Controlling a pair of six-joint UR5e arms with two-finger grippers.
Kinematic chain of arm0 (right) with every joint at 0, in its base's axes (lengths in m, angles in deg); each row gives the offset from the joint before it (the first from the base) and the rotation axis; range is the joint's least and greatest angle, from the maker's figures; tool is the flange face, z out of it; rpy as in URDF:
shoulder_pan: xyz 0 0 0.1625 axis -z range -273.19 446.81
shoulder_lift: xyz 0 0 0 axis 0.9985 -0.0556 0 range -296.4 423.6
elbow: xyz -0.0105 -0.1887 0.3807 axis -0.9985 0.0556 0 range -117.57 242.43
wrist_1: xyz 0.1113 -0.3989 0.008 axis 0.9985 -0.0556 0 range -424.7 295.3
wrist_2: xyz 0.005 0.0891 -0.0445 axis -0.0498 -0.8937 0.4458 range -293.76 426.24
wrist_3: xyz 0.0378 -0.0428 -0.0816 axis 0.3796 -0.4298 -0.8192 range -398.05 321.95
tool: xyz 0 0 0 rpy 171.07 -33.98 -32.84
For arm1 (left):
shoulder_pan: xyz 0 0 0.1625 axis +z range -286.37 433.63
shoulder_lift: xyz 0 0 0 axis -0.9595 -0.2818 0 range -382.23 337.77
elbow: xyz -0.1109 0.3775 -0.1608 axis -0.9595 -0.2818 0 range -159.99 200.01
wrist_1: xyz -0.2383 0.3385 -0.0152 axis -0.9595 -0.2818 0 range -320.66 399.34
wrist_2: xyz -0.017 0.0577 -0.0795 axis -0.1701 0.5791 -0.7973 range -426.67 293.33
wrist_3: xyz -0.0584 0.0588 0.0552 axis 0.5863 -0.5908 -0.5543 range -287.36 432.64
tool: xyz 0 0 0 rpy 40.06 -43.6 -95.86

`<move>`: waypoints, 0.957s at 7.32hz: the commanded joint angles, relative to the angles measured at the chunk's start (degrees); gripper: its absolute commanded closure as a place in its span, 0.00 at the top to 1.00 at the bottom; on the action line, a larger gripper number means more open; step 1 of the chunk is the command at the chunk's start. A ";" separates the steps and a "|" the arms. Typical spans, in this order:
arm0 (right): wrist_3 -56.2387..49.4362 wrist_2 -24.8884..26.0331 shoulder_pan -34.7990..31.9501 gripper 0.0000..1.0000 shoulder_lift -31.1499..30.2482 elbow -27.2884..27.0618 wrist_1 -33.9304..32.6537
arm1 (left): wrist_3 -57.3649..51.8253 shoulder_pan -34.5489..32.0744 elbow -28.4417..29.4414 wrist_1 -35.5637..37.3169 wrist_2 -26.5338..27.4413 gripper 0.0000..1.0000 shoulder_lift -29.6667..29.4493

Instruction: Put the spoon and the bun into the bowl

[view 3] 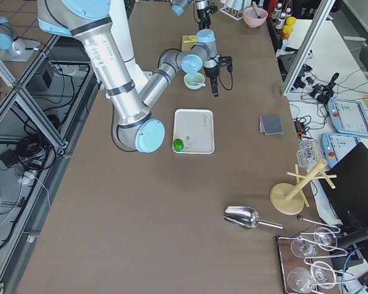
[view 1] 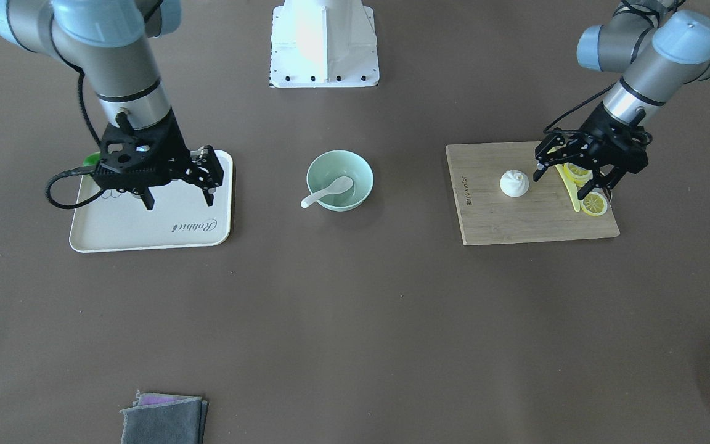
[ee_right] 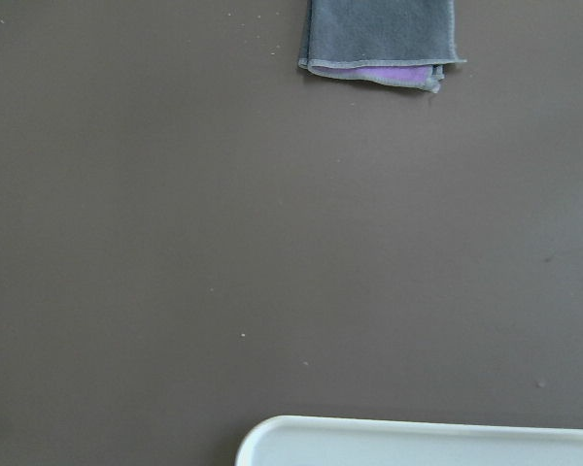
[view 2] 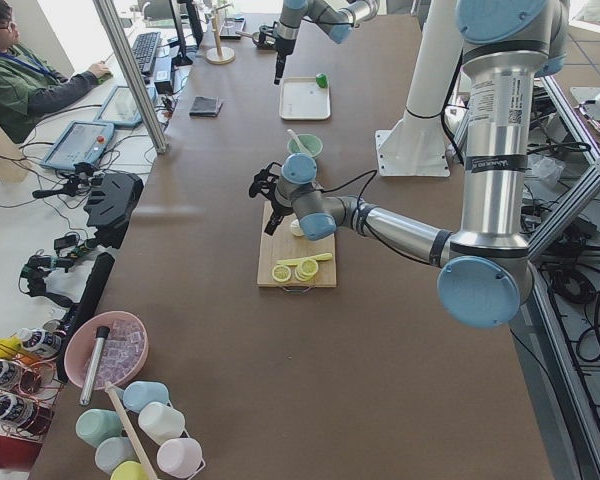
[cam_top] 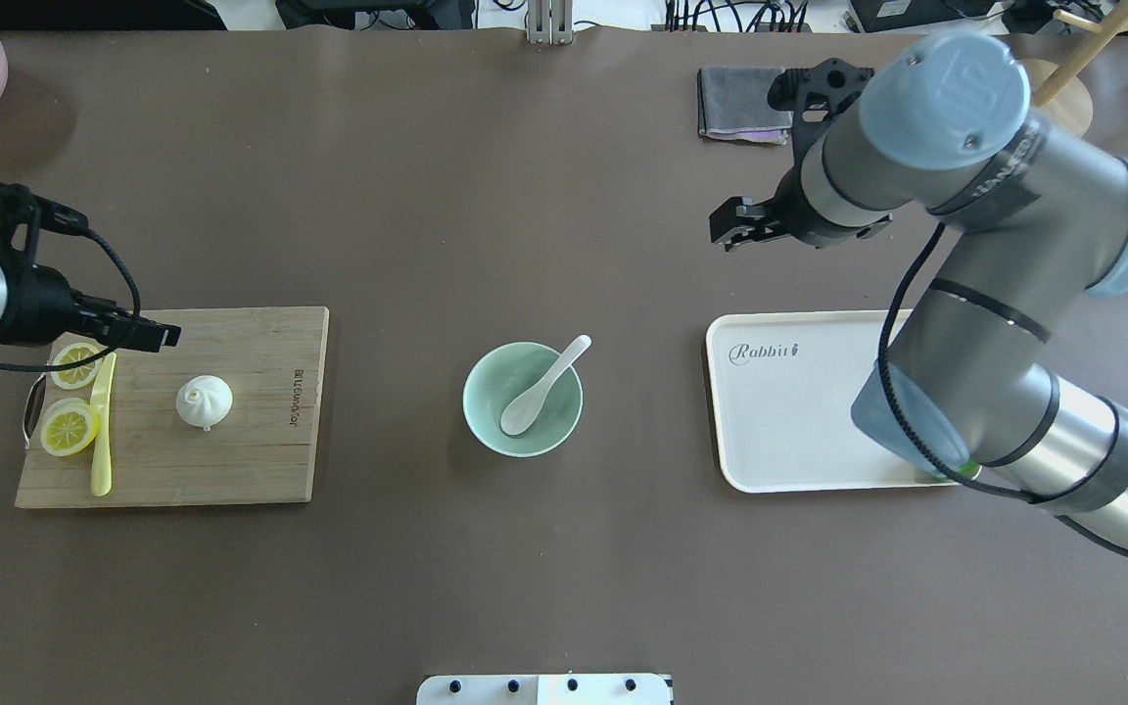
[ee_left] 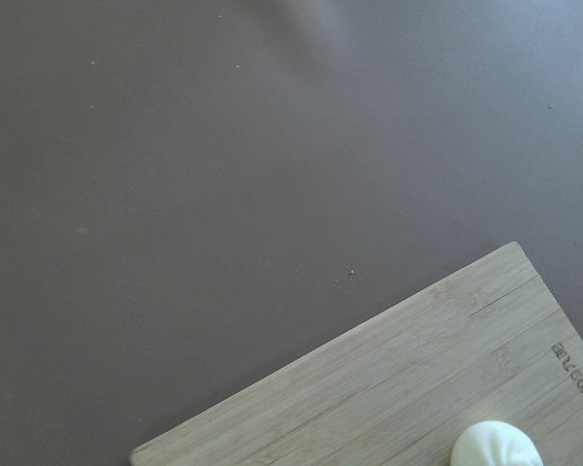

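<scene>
- Left hand [view 1: 574, 183]: I found it spread and holding nothing. It hung over the cutting board [cam_top: 260, 460], above the lemon slices [cam_top: 70, 428] and the yellow knife [cam_top: 102, 431], just beside the bun. I judged it was stationed there because the bun was the one item outstanding and this arm had the shorter reach to it.
- Bun [cam_top: 204, 401]: it sat pleats up on the board, apart from the slices and knife and well apart from the bowl. It was not yet delivered. In my judgement the bare wood around it left room for fingers to close on either side without disturbing the knife.
- Bowl [cam_top: 474, 377]: it stood upright on the bare desk [cam_top: 564, 196], between board and tray, presumably so that either arm could reach it.
- Spoon [cam_top: 540, 392]: the scoop lay inside the bowl and the handle leaned out over the far right rim. I counted this half of the task as done. The tilt left the bowl's left side open for the bun.
- Tray [cam_top: 799, 431]: it lay flat to the right of the bowl, with a small green item [view 3: 178, 144] at its near corner.
- Right hand [view 1: 179, 200]: it was spread, gripping nothing, and raised near the tray's far edge, well apart from the bowl. I judged it still moving, clear of the other arm's work.
- Folded grey cloth [cam_top: 735, 103]: it lay at the far side of the desk and played no part in the task.
</scene>
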 commanded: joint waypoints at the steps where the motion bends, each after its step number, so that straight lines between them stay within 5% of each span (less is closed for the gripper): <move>1: -17.19 -10.36 -9.37 1.00 -5.68 -0.10 -0.06 | 2.49 6.42 0.84 0.22 7.18 0.98 -0.44; 2: -19.94 -10.56 -10.00 1.00 -6.31 0.25 -0.07 | 2.49 8.43 1.11 0.13 10.32 0.93 -0.44; 3: -19.97 -11.69 -10.70 1.00 -6.32 0.17 -0.07 | 2.49 10.19 1.81 0.13 11.57 0.73 -0.61; 5: -19.97 -12.23 -11.15 1.00 -6.32 0.08 0.02 | 2.49 10.29 1.47 0.05 11.58 0.13 0.00; 6: -20.14 -12.23 -11.15 1.00 -6.32 0.16 0.02 | 2.41 10.29 1.12 -0.04 11.58 0.00 0.00; 7: -20.32 -12.23 -11.41 1.00 -6.40 0.17 0.02 | 2.49 10.21 -0.80 0.04 11.32 0.00 -0.26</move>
